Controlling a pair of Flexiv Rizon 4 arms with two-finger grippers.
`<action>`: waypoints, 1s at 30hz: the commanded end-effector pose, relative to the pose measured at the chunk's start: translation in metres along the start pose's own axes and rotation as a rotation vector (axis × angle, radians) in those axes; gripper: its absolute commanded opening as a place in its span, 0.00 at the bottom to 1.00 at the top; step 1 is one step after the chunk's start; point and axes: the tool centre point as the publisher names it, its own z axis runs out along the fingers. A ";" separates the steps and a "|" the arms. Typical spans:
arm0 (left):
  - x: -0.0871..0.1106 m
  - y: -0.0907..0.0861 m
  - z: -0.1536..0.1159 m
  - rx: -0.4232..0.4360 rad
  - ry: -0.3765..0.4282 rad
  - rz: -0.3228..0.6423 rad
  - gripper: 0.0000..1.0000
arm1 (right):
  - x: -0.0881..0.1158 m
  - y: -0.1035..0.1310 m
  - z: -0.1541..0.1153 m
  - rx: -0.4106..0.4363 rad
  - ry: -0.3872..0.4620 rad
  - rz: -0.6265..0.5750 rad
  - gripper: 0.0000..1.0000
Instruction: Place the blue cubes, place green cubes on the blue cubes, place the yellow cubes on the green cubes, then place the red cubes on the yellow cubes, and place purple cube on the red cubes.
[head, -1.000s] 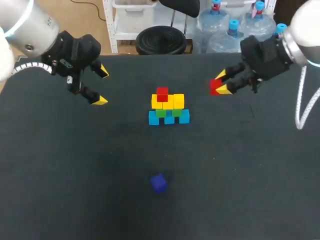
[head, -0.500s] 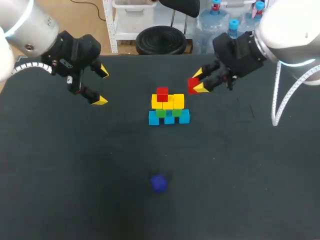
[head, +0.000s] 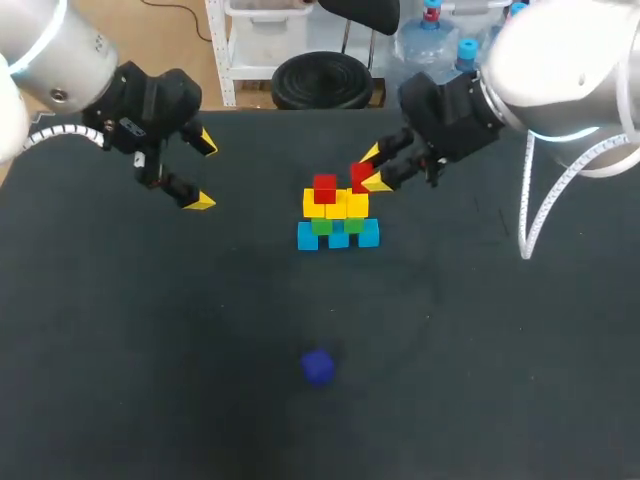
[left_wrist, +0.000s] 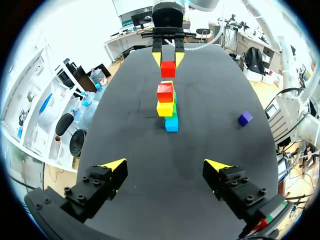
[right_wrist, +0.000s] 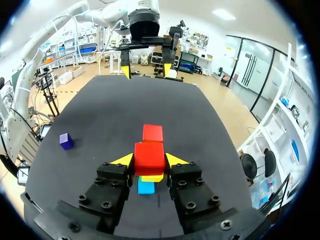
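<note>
Over the worktop (head: 150, 350), the right end effector (head: 373, 168), clamped on a red cube (head: 360, 176), had swung in to just above the stack (head: 338, 215); placement looked imminent. The left end effector (head: 203, 172) hung wide and empty, and the purple cube (head: 318, 367) lay well apart.

We find no text, label, brand, number or sign that we can read in any of these views.
</note>
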 end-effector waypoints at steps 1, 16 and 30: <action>0.001 0.000 0.000 0.000 -0.003 0.003 1.00 | 0.000 -0.002 0.005 -0.002 0.000 0.003 0.00; 0.001 0.000 0.000 0.000 -0.003 0.003 1.00 | -0.003 -0.003 0.017 -0.012 -0.009 0.017 0.00; 0.001 0.000 0.000 0.000 -0.003 0.003 1.00 | -0.003 -0.003 0.023 -0.022 -0.005 0.017 0.00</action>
